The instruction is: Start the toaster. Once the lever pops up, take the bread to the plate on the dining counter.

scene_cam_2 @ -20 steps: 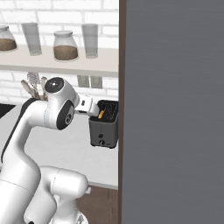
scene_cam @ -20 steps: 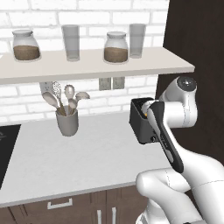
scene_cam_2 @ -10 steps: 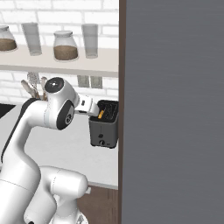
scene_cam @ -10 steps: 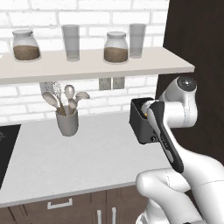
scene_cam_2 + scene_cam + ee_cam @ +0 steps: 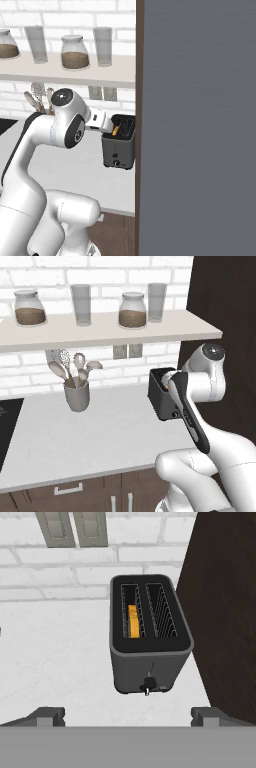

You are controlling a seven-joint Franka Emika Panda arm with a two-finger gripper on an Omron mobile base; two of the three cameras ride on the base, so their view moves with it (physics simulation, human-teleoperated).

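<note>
**Tool lined up over the toaster, lever already pressed**

Here we are at the worktop counter (image 5: 100, 431), and the toaster (image 5: 150, 634) sits at its far right end, tucked close beside the tall dark cabinet panel (image 5: 225, 612). From the hand view we look almost straight down on it: two long slots on top, and in the left one a strip of golden bread (image 5: 132, 621) sitting low inside. That makes sense for this stage, I'd say, with the slice loaded and being toasted. On the narrow face turned towards us there is the small dark knob (image 5: 148, 687) at the foot of a thin slit, which looks like the lever, already down.

The arm reaches in from the front, its hand hanging above and just short of the toaster, which suggests an approach from the front so the lever end is within reach.

Now the tool (image 5: 128, 714): its two dark fingertips (image 5: 47, 714) stand spread as wide as they go, one at each side of the lower hand view, with nothing between them. It holds nothing and touches nothing; the toaster is apart from it.

Judging by that, the task is under way: the lever is down, and the cabinet panel so near the toaster leaves little room on that side.
</note>
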